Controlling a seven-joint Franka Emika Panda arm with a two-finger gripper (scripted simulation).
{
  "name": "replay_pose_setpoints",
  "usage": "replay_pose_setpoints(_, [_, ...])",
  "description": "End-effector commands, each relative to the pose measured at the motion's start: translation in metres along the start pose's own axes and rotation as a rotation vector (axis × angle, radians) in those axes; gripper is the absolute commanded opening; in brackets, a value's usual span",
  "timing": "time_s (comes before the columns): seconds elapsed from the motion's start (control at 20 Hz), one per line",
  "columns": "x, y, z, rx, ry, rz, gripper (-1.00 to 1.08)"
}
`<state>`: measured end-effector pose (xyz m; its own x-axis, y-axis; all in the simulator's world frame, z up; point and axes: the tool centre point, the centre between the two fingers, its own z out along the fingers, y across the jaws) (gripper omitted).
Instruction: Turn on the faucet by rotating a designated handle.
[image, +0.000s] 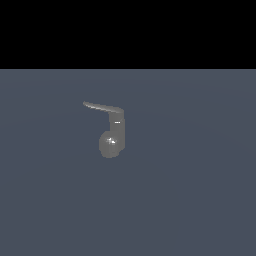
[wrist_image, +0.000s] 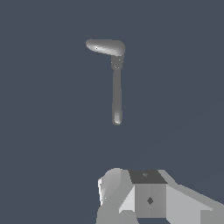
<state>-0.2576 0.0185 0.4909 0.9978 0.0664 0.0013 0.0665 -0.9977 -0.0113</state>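
The faucet (image: 116, 131) is a small glossy grey fixture standing on the flat floor, with a rounded base (image: 109, 144) and a short upright post. The handle (image: 102, 106) is a thin tapering lever jutting from the post's top toward the exterior view's left. The wrist view looks down on the faucet (wrist_image: 114, 54), where the handle (wrist_image: 117, 92) shows as a short bent piece. Only pale blocky parts of my gripper (wrist_image: 131, 192) show at that picture's edge, well apart from the faucet and touching nothing. How its jaws stand is unclear. The exterior view does not show the gripper.
A plain blue-grey floor (image: 200, 190) spreads around the faucet in every direction. A black band fills the upper part of the exterior view. No other objects show.
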Motion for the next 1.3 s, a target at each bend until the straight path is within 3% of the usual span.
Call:
replay_pose_setpoints(0.0, [0.0, 0.0, 0.0, 0.0, 0.0, 0.0, -1.0])
replay_pose_setpoints(0.6, [0.009, -0.015, 0.016, 0.0, 0.0, 0.077, -1.0])
replay_pose_setpoints(1.25, [0.044, -0.06, 0.065, 0.0, 0.0, 0.322, -1.0])
